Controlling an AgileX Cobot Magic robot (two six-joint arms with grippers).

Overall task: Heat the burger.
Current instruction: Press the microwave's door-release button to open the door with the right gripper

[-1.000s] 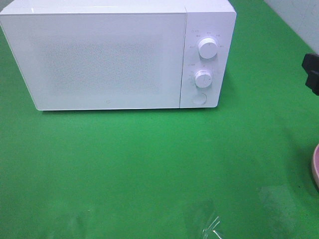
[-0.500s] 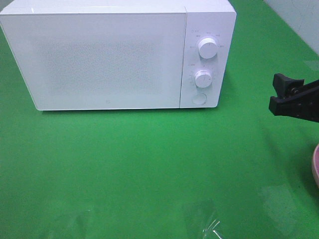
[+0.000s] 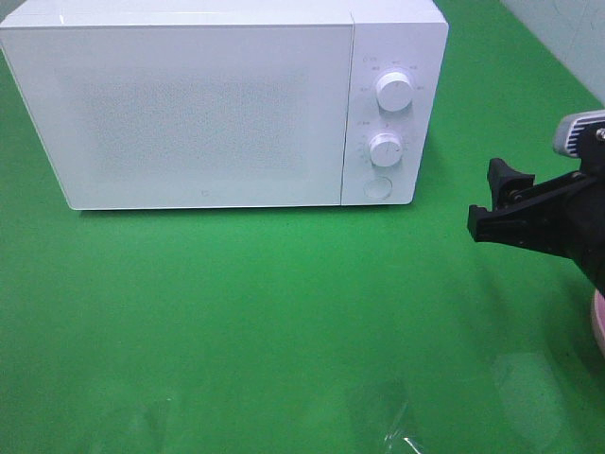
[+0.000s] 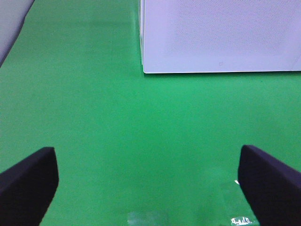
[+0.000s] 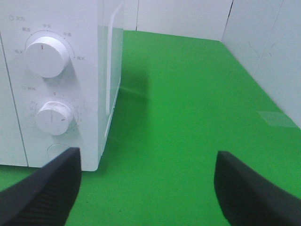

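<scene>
Exterior high and wrist views | left gripper [image 4: 148, 186]: jaws wide apart, empty, above green table [image 3: 284, 312] | pink plate [image 3: 599, 326]: rim at right border | right gripper [image 3: 484, 200]: jaws wide apart, empty, near microwave [image 3: 189, 113] control side, not touching | microwave door closed | burger: position cannot be told

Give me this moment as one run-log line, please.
microwave: door shut | right pincer: open, empty, right of microwave | left pincer: open, empty | burger: not in view

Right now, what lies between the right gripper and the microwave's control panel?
Nothing: only bare green table surface separates the open right gripper from the microwave, as the exterior high view shows; the right wrist view agrees.
</scene>
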